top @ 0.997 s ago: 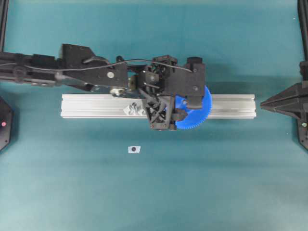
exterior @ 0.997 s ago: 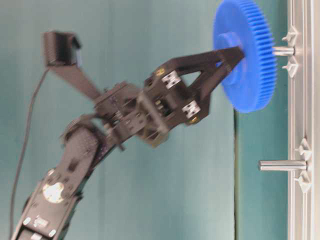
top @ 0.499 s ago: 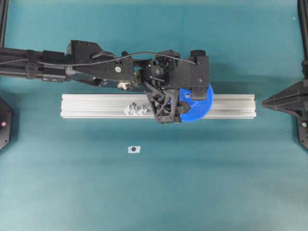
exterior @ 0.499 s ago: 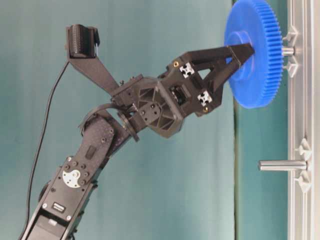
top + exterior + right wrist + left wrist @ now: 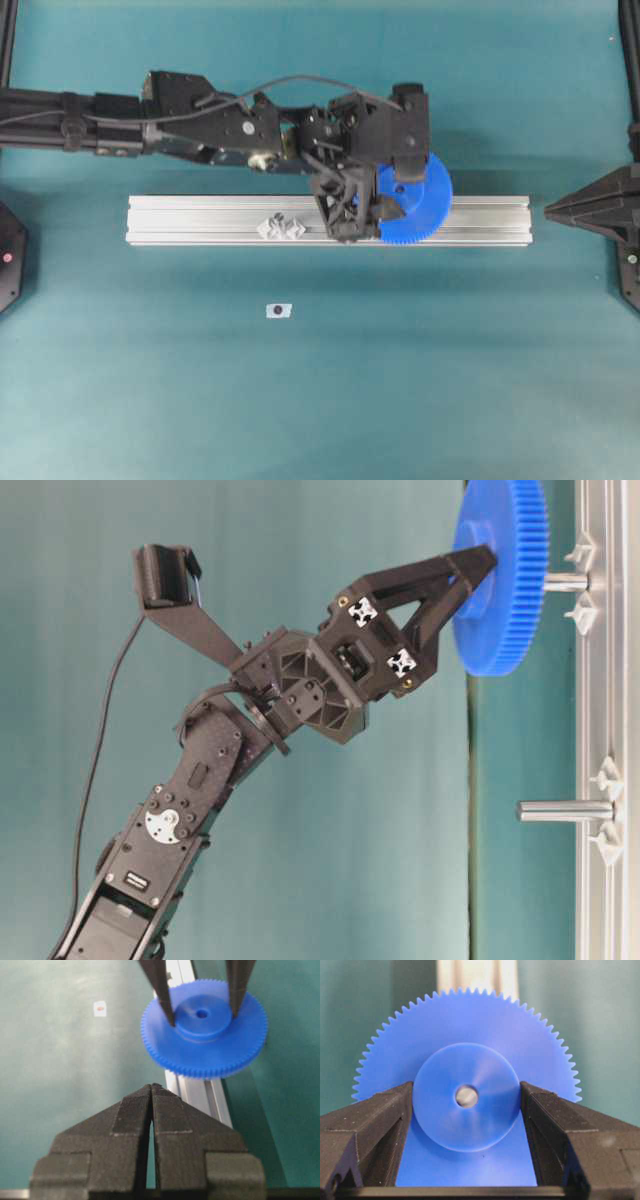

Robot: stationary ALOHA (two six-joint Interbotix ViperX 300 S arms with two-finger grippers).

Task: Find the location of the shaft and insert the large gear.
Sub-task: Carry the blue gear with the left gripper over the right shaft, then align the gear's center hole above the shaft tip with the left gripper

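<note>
Basically counter [image 5: 300,400] first, teal, with a long aluminium rail [image 5: 200,220] lying across it. Left claw [image 5: 482,575] is clamped on the hub of the gear [image 5: 505,600], one finger each side in the left wrist view, gear held face-on to the rail. Right claw [image 5: 151,1091] sits parked at the counter's edge, tips together, holding nothing. Shaft [image 5: 566,581] sticks out from the rail between two clear diamond pieces; its tip looks just at or inside the gear's back face in the table-level view, and grey metal shows through the centre hole in the left wrist view. Second pin [image 5: 562,810] further along the rail is bare; a small white tag [image 5: 278,311] lies loose on the counter. Risk: gear looks slightly tilted against the shaft axis, so pushing on could jam the bore, or twist the gear in the grip. Releasing before the hub is fully seated could let it drop off.
</note>
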